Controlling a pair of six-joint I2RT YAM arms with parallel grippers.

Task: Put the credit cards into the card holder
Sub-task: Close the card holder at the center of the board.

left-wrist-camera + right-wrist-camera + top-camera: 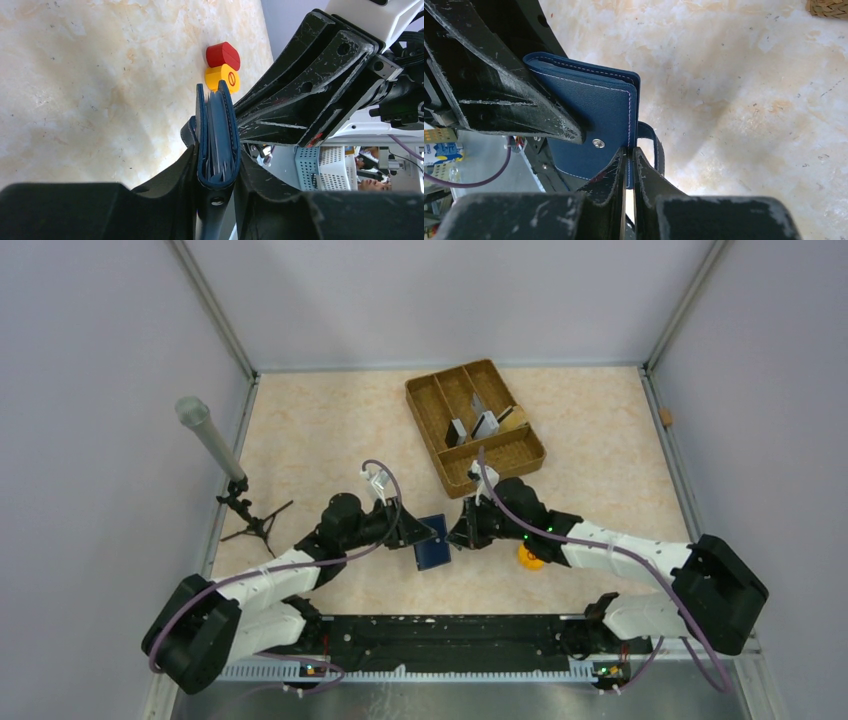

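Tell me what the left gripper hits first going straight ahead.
The card holder, already in its jaws. Beyond it the yellow round piece lies in line, right gripper close beside; depth unclear.

white-and-black arms (pixel 280 575), purple cables (pixel 392 480) — scuffed black fingers (pixel 606 177)

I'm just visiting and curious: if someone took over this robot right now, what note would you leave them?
Left end effector: shut on the card holder at its folded spine.
Right end effector: shut on its cover edge, near the snap.
Credit cards: at least two grey ones stand in the woven tray; holder's contents unclear.
Done: holder gripped by both.
Left: open it, fetch cards, slot them in.
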